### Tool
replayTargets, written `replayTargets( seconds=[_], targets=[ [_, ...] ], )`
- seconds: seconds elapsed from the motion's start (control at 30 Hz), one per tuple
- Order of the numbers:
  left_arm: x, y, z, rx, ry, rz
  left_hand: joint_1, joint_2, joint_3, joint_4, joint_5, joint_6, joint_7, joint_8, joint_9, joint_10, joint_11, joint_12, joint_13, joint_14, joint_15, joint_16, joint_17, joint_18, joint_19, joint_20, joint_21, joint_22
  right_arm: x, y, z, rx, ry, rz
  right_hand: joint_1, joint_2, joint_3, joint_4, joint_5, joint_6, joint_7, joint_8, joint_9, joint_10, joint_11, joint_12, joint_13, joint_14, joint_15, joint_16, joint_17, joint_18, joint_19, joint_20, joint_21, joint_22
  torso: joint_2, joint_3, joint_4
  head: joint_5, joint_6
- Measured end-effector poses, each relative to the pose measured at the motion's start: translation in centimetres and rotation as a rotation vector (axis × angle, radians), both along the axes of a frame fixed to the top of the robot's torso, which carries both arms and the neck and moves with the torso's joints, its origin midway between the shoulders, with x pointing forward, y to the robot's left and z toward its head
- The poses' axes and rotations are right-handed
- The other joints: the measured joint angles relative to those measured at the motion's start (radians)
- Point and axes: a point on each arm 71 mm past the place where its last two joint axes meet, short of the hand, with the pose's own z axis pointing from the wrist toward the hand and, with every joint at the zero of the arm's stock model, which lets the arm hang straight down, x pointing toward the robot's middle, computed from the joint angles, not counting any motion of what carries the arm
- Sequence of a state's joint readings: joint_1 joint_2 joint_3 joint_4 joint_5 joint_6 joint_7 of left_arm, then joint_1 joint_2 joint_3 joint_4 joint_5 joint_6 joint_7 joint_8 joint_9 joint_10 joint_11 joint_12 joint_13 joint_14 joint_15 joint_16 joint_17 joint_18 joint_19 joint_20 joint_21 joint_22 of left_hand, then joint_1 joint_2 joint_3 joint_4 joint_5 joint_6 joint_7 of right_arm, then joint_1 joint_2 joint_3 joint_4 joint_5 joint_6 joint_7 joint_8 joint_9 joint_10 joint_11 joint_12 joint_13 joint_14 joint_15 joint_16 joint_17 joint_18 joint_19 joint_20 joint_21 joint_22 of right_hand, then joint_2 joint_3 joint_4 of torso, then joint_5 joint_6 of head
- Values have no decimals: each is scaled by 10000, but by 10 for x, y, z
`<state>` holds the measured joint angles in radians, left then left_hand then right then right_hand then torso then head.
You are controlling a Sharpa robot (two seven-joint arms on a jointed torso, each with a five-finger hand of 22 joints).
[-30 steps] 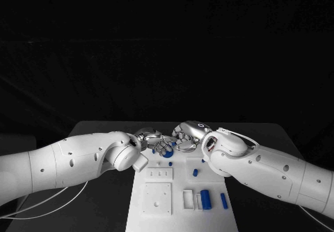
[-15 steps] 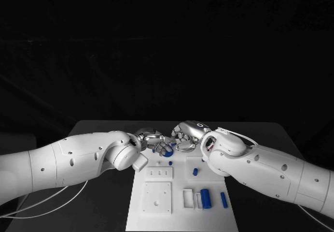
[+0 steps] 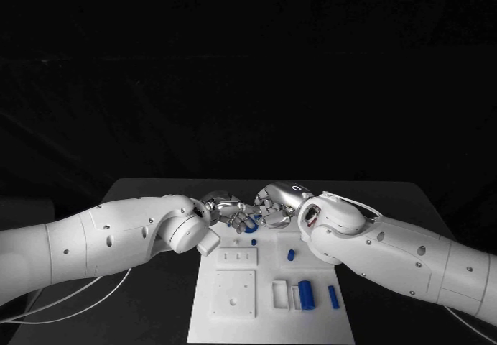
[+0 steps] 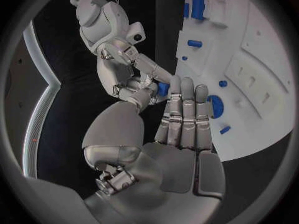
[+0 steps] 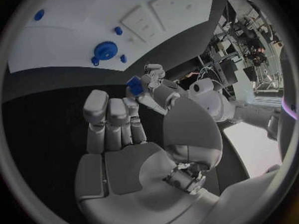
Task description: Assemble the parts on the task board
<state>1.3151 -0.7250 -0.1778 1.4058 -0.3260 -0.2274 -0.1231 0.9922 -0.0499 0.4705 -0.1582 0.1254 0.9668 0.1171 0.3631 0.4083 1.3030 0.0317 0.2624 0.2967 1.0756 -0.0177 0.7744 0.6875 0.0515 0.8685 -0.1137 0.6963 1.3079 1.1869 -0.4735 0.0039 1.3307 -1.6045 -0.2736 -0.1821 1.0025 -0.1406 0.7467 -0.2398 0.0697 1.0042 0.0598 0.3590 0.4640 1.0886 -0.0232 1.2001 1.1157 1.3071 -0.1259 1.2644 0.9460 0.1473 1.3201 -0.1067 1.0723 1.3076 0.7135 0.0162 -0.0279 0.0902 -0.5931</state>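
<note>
Black backdrop and a dark surface point(image 3: 145, 192) frame your head view, with the white task board point(image 3: 264, 316) running down the middle. Your left hand point(image 3: 226, 210) and right hand point(image 3: 276, 205) meet fingertip to fingertip above the board's far end, a small blue part point(image 3: 252, 225) between them. Nearer you on the board lie a short blue peg point(image 3: 291, 254), a thick blue cylinder point(image 3: 307, 295) beside a white block point(image 3: 279, 295), and a thin blue bar point(image 3: 332, 297).

From the left wrist view, your left hand point(image 4: 177, 134) has its fingers straight and together, nothing gripped against the palm. Opposite it, the right hand point(image 4: 127, 77) pinches the small blue part point(image 4: 163, 88) at its fingertips. Beyond, a blue gear point(image 4: 215, 104) sits on the task board point(image 4: 261, 59) (small blue pegs lie scattered round it).

From the right wrist view, your right hand point(image 5: 124, 139) holds the blue part point(image 5: 134, 83) at its fingertips, where the left hand point(image 5: 163, 92) reaches to meet it. Whether the left fingers also grip it, you cannot tell. The blue gear point(image 5: 105, 50) rests on the task board point(image 5: 56, 45).
</note>
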Motion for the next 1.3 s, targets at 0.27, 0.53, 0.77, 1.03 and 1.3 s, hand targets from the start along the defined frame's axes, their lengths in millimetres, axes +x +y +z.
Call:
replayTargets(
  seconds=[0.27,0.53,0.77,1.03,1.3],
  targets=[
    [1,-1,0,66,5,-17,-81,159,59,-169,462,228,-121,60,33,139,-68,48,82,0,0,46,30,-5,0,0,45,-2,0,0,-1,-16,10,9,11,11,0,0,0,1,0,-14,-7,0,0,0,-1,2,3,0,-1,1,1,0,0,-1,2,0,-5,12,-27],
    [1,-1,0,136,-30,-55,-216,669,186,-849,1873,408,-87,121,111,438,-180,88,229,53,-53,179,103,-52,0,0,136,-3,-1,0,-1,-28,21,25,37,37,-1,-1,-1,14,8,-33,-21,0,0,0,-2,6,7,0,-2,1,43,-12,0,-2,2,1,-7,16,-55],
    [1,-1,0,176,-63,-71,-471,852,282,-1194,3283,516,-15,233,179,735,-305,213,445,184,-183,433,210,-57,95,-22,307,-3,-1,0,-2,-47,35,28,37,37,-2,-1,-2,14,8,1,-15,0,1,0,7,-31,-11,0,-2,2,45,-14,0,-2,0,2,-8,13,-63],
    [1,-1,0,308,-102,-125,-547,805,302,-1214,3694,552,19,277,184,873,-408,312,574,268,-268,620,294,-56,101,-17,393,-4,0,0,-3,-76,47,42,36,36,-3,-2,-3,29,-6,6,-4,0,1,0,7,-31,-10,0,-3,3,45,-13,0,-2,0,2,-6,-4,-47],
    [1,-1,0,476,-192,-208,-615,739,260,-1255,4152,625,89,400,188,1105,-495,629,819,448,-375,1045,483,-58,272,-60,637,-5,0,0,-4,-74,62,97,35,35,-4,-4,2,49,-15,6,-5,0,0,0,7,-31,-9,0,-3,5,39,-7,0,-3,0,2,-6,-34,-39]
  ],
)
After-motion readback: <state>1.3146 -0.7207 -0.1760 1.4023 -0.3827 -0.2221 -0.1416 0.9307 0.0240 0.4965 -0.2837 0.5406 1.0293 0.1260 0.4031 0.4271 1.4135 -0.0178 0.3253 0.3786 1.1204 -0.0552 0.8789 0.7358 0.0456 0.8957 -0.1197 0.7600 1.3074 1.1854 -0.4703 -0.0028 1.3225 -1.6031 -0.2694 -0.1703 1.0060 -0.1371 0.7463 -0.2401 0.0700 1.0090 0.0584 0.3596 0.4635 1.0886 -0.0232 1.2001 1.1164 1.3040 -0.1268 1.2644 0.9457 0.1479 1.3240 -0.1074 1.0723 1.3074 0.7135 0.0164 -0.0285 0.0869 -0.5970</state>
